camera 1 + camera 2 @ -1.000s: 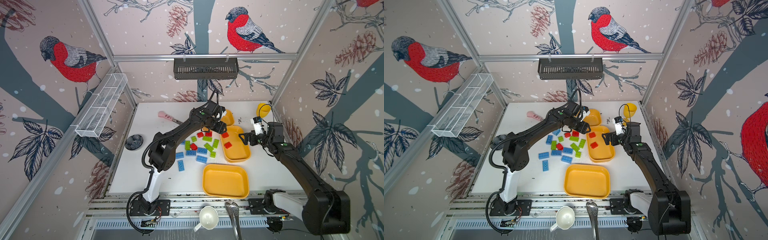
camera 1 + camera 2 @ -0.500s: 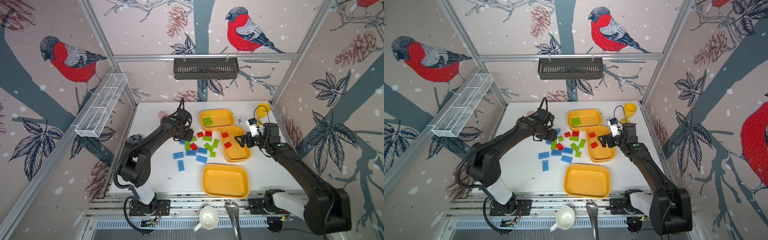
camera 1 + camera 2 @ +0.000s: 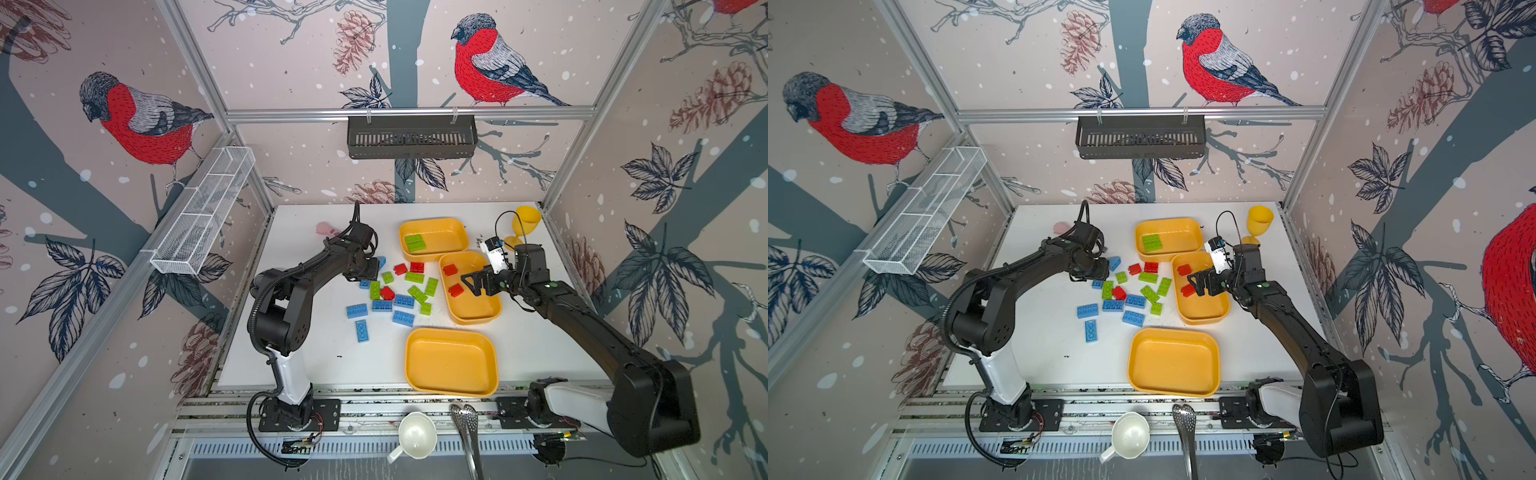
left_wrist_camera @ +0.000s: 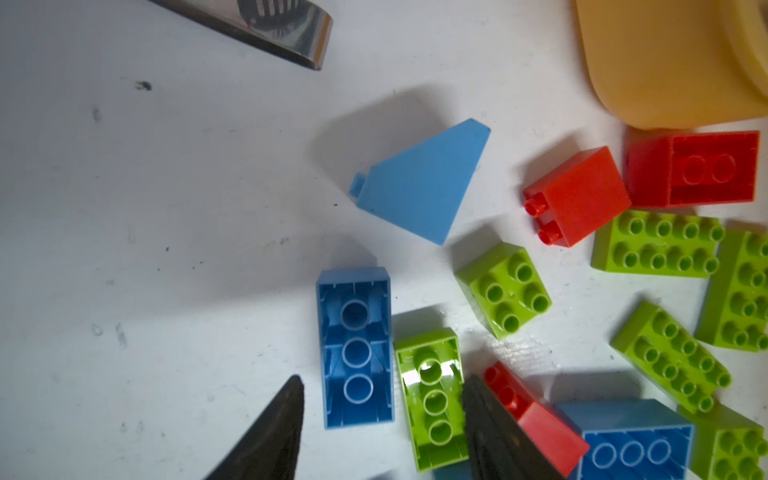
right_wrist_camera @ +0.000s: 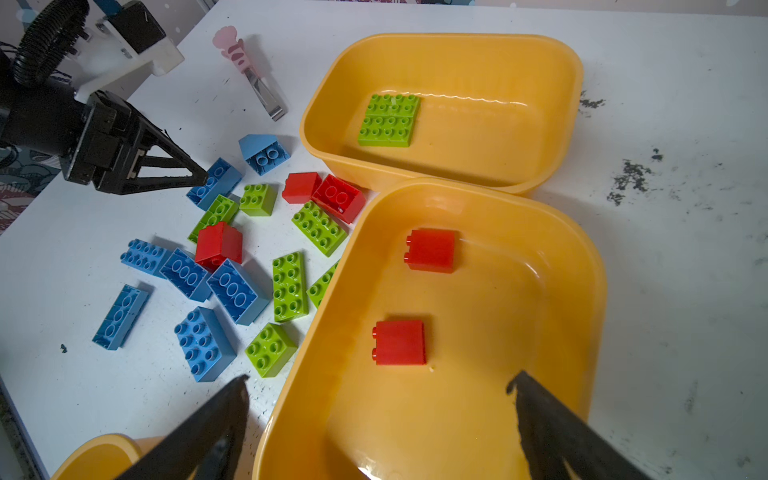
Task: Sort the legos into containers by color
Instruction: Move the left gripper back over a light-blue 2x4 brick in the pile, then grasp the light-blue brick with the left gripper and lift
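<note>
Pile edge: left claw (image 4: 382, 379) spread, straddling blue brick (image 4: 355, 345) and green brick (image 4: 432, 395) together. Shift to bracket one colour before pinching. Meanwhile right claw (image 5: 379, 377) spread, empty, over tray (image 5: 573, 257).

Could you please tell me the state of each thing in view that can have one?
Far tray: holds green legos.
Middle tray: holds two red legos.
Near tray: empty.
Loose legos: unsorted on the table.
Left gripper: open above upside-down legos.
Right gripper: open, empty, over the middle tray.
Goblet: upright.

Bright, even light (soft shadows)
</note>
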Robot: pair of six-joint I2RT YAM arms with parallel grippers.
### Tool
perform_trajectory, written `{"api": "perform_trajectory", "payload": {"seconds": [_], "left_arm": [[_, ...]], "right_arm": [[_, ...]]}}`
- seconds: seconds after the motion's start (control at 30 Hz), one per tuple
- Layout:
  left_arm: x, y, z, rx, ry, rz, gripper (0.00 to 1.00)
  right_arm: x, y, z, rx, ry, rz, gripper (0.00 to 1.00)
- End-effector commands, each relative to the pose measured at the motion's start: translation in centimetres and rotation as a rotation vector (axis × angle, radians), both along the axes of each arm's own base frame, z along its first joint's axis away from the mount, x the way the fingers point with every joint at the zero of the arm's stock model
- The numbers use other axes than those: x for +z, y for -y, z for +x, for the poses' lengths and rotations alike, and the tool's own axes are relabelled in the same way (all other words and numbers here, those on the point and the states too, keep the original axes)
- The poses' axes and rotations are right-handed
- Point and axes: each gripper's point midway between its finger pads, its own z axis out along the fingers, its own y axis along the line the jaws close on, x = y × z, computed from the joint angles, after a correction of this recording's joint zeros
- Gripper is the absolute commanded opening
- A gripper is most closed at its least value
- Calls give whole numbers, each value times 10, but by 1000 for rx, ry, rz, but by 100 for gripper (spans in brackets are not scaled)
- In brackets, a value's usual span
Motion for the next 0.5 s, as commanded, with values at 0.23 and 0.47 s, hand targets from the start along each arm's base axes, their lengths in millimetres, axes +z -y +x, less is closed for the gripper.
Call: {"api": "perform_trajectory", "payload": {"seconds": [0.23,0.47], "left_arm": [[-25,-13,15,49,25,54,54],[-37,-16,12,53,2,72,52]], "right_arm": [[0,2,2,-15,14,-16,99],[1,0,6,-8,11,-16,99]]}}
